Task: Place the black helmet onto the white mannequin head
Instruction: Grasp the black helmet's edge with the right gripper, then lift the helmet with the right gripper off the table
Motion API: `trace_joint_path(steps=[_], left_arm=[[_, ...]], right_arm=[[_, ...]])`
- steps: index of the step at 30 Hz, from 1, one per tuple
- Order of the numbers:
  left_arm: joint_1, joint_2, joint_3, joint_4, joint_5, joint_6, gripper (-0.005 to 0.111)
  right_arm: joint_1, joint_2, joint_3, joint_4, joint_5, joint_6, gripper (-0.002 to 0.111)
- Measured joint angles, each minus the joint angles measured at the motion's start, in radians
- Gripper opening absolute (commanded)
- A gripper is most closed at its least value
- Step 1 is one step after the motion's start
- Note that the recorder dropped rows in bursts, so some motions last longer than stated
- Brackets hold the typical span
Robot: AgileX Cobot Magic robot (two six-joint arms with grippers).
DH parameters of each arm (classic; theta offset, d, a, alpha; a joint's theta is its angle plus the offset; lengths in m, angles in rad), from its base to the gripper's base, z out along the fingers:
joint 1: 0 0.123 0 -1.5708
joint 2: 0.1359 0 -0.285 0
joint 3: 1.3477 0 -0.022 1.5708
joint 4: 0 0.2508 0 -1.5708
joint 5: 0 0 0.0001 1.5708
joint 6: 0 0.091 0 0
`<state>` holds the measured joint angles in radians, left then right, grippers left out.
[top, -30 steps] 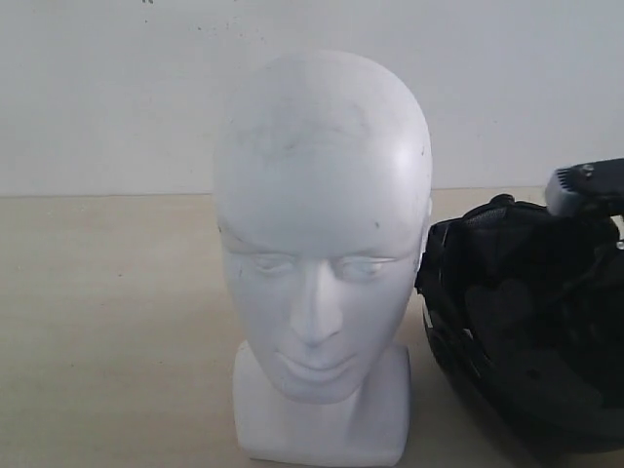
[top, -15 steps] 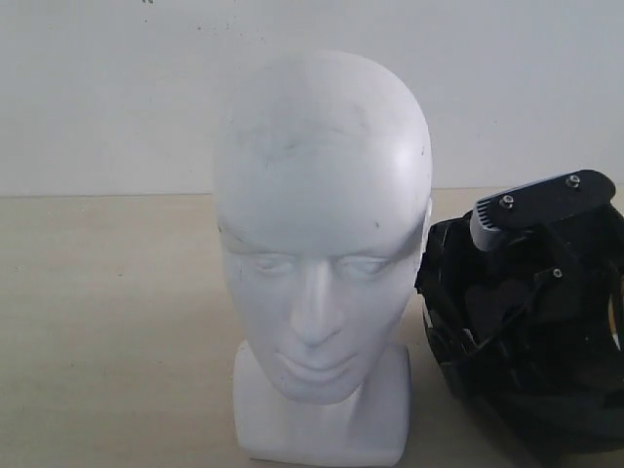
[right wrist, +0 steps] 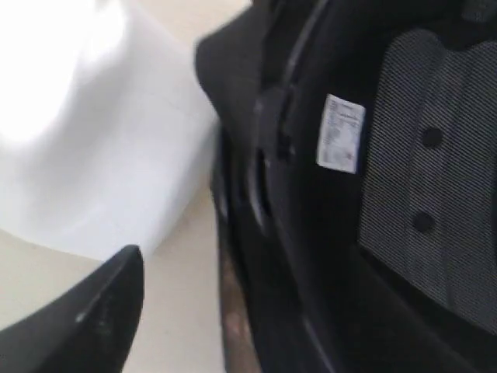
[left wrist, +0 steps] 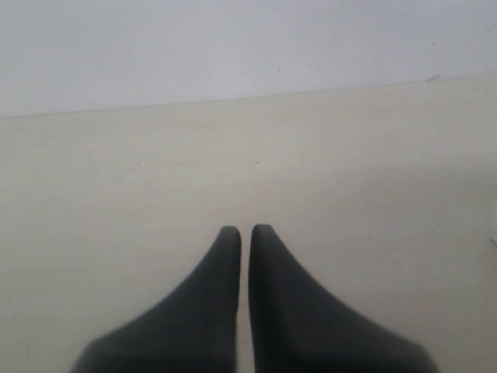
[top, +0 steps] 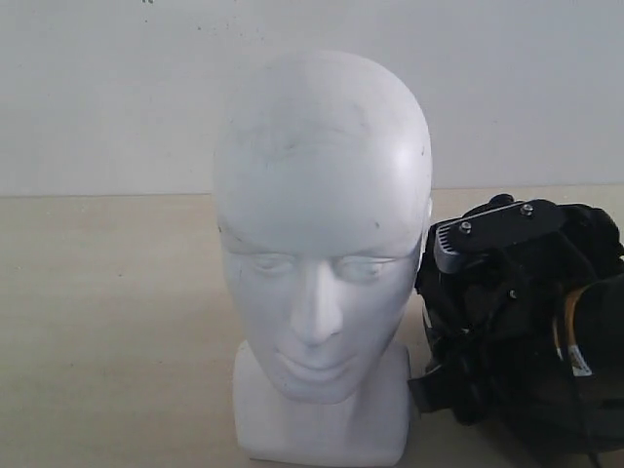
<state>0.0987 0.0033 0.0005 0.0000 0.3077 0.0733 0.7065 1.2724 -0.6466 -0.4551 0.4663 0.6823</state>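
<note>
The white mannequin head (top: 322,195) stands upright on its base in the middle of the exterior view, facing the camera. The black helmet (top: 570,429) lies opening-up just to its right, almost touching the base. My right gripper (top: 487,370) is down over the helmet's near rim and open. One of its fingers (right wrist: 109,303) hangs over the table between the mannequin base (right wrist: 101,155) and the helmet rim (right wrist: 256,233), touching neither; the other finger is hidden. The padded lining with a white label (right wrist: 340,134) shows inside. My left gripper (left wrist: 245,231) is shut and empty above bare table.
A pale wall (top: 117,88) runs along the back of the beige table (top: 107,322). The table stretches bare to the left of the head. The helmet reaches the right edge of the exterior view.
My right gripper has come down and leftward from the upper right onto the helmet, and its jaws have opened. The head, the helmet and the left gripper have stayed still.
</note>
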Motion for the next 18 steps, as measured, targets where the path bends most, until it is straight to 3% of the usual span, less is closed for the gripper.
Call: trace_joint_path(steps=[5,11,13,15,16,17,18], left_arm=[[0.0,0.0,0.0,0.0,0.0,0.0,0.004],[0.0,0.0,0.0,0.0,0.0,0.0,0.004],[0.0,0.0,0.0,0.0,0.0,0.0,0.004],[0.0,0.0,0.0,0.0,0.0,0.0,0.004],[0.0,0.0,0.0,0.0,0.0,0.0,0.004],[0.0,0.0,0.0,0.0,0.0,0.0,0.004],[0.0,0.0,0.0,0.0,0.0,0.0,0.004]], right_arm=[[0.0,0.111,0.0,-0.093,-0.066,0.132,0.066],[0.0,0.23,0.002,-0.622,-0.043,0.731,0.066],[0.0,0.241,0.0,-0.715,-0.04,0.828,0.065],[0.002,0.252,0.0,-0.772,-0.032,0.91,0.045],[0.002,0.254,0.0,-0.789,-0.021,0.94,0.018],[0.002,0.26,-0.004,-0.821,0.017,0.976,0.002],[0.002,0.26,-0.007,-0.833,0.054,0.983,0.001]])
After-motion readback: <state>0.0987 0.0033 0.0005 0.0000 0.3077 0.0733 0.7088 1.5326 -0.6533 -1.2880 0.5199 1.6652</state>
